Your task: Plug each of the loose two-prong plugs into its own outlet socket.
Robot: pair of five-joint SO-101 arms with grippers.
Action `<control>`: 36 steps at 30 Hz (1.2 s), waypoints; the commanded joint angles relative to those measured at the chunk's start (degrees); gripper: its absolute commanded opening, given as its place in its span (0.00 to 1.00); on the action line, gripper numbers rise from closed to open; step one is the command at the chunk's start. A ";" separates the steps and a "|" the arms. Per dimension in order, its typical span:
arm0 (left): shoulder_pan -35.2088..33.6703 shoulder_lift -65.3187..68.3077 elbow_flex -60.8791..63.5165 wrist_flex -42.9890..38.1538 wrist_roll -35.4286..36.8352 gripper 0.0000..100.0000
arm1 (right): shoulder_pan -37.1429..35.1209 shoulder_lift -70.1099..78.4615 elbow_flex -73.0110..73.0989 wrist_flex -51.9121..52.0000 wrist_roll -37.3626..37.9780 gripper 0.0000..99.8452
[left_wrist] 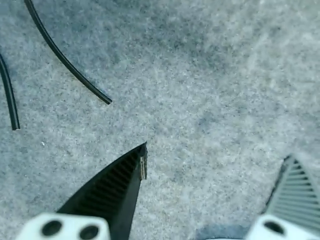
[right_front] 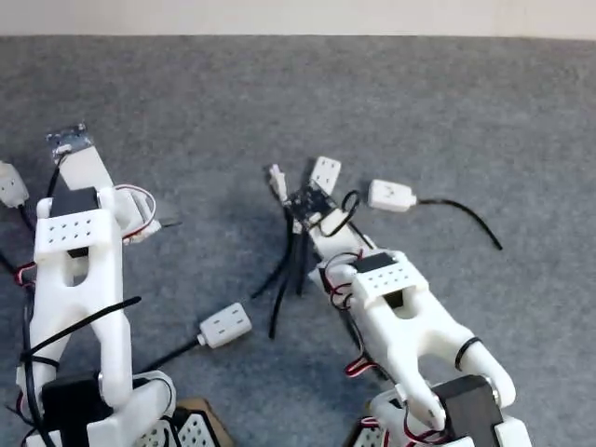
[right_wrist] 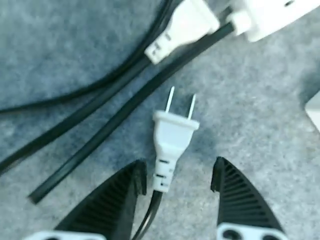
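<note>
In the right wrist view a white two-prong plug lies on the grey carpet, prongs pointing away, between the tips of my right gripper, which is open around its cable end. A second white plug and a white socket block lie just beyond. From above, my right gripper sits mid-table between a small white plug and a white block. My left gripper is open over bare carpet, at the far left in the high view.
White socket blocks with black cables lie at centre front, right of centre and at the left edge. Black cables fan out beside the right arm. Two loose cable ends lie ahead of the left gripper.
</note>
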 commanded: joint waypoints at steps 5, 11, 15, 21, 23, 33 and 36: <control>1.10 -2.07 -0.22 -0.79 0.44 0.40 | 4.44 -0.57 -0.75 -1.80 -11.69 0.21; 3.12 -2.07 -0.04 -0.53 0.53 0.40 | -1.10 -0.04 -0.40 -1.71 -11.87 0.14; 3.56 -2.07 0.04 -0.53 0.53 0.40 | -1.80 -0.04 -0.40 -1.80 -11.52 0.00; 3.56 -2.07 0.04 -0.53 0.53 0.40 | -1.80 -0.04 -0.40 -1.80 -11.52 0.02; 3.56 -2.07 0.04 -0.53 0.53 0.40 | -1.80 -0.04 -0.40 -1.80 -11.43 0.00; 5.67 -2.51 -2.07 0.88 0.62 0.40 | 2.77 -10.15 -4.88 10.24 -11.08 0.01; 9.27 -2.51 -7.43 8.35 0.79 0.40 | -0.48 -19.47 -6.37 15.96 -8.00 0.01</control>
